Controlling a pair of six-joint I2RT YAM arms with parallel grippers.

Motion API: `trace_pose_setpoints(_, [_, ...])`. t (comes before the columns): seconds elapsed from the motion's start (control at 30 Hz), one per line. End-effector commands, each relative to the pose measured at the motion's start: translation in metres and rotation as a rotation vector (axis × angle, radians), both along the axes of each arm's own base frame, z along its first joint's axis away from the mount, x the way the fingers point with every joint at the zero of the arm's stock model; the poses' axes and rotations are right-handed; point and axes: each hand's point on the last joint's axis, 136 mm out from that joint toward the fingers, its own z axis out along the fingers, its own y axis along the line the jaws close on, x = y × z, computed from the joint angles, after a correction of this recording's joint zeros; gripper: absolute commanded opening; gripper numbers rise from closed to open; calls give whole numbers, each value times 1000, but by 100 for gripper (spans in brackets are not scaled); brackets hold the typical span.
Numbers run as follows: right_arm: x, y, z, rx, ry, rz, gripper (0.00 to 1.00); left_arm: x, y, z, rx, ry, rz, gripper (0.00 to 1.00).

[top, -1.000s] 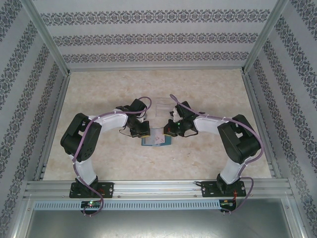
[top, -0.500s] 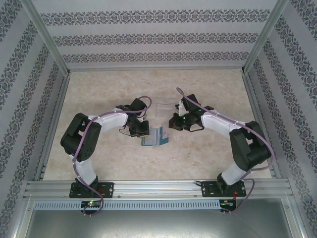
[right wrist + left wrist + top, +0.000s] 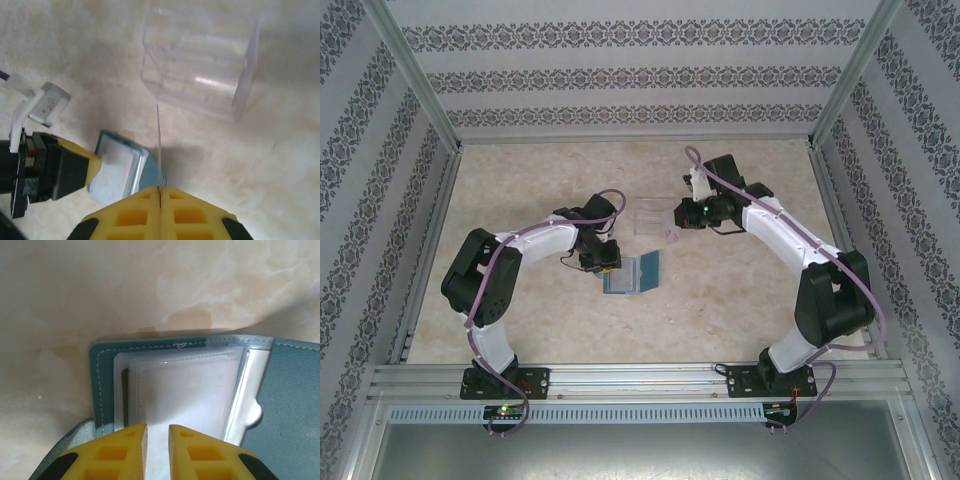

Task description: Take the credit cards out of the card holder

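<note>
While the holder (image 3: pixel 633 272) lies open on the table (image 3: pixel 520 200), the jaws of the left gripper (image 3: pixel 157 432) hover part open just over it, and its pale inner sleeve is seen through their narrow gap. A card (image 3: pixel 158 145) is pinched edge-on between the closed jaws of the right gripper (image 3: pixel 160 190) and is held apart from the holder, which is seen just left of them. A clear tray (image 3: pixel 200 65) is seen just beyond the card's far tip.
</note>
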Motion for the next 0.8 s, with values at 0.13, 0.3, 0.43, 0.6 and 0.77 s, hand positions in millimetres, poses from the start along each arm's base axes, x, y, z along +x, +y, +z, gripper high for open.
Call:
trace_pose_setpoints(0.13, [9,0,8,-267,-253,459,0,5,7,17,14,-43,-4,19])
trace_pose_setpoints(0.3, [14,14,14,-338,-366,734,0,11,21,21,7,-78,30,22])
trace_pose_setpoints(0.43, [13,23,9,-417,-414,931,0,14,40,19,-13,-78,86,22])
trace_pose_setpoints(0.6, [24,29,2,-511,-413,1068,0,13,57,20,-26,-75,120,22])
trace_pose_setpoints(0.77, [39,29,-9,-569,-370,1127,0,10,66,20,-30,-73,141,23])
